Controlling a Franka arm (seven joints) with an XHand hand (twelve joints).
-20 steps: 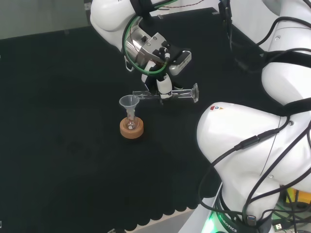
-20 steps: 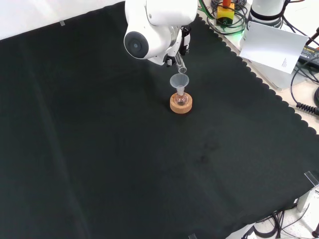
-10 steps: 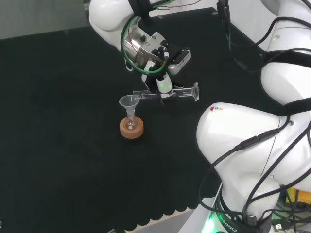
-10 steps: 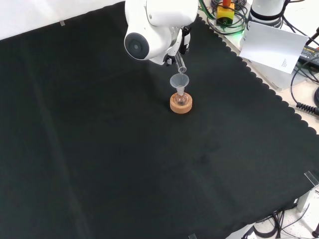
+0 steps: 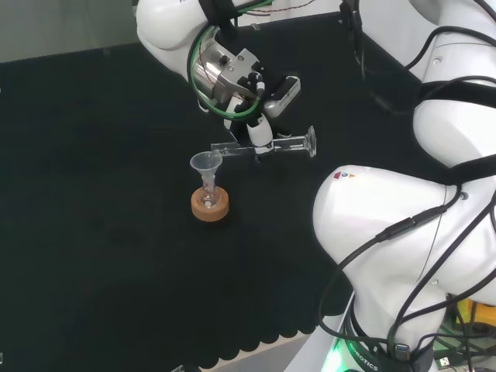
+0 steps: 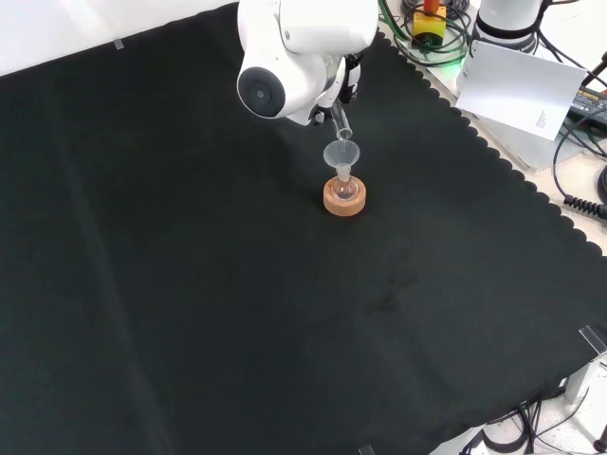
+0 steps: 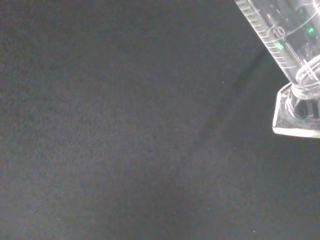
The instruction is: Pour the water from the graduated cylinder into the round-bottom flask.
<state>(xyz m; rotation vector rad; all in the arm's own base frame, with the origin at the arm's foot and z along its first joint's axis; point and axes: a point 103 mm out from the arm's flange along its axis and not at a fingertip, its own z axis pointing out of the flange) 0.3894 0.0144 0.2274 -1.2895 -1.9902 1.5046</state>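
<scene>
A small round-bottom flask point(image 5: 208, 197) sits in a cork ring point(image 5: 210, 206) with a clear funnel point(image 5: 206, 163) in its neck. My hand point(image 5: 261, 138) is shut on a clear graduated cylinder point(image 5: 283, 146), which lies about level in the air. Its mouth is just above and right of the funnel in the head view, its foot farther right. In the front view the cylinder's mouth point(image 6: 342, 126) hangs right over the funnel point(image 6: 342, 154) and flask point(image 6: 344, 189). The wrist view has the cylinder's scale and foot point(image 7: 295, 102) close up. I cannot tell whether water is in it.
The arm's big white links point(image 5: 403, 225) fill the right of the head view. In the front view a white link with a round grey cap point(image 6: 285, 57) stands before the hand. The cloth's scalloped edge point(image 6: 512, 166) runs along the right, with cables and a white sheet beyond.
The hand and cylinder have barely moved. The cylinder stays about level over the funnel. The flask and ring have not moved.
</scene>
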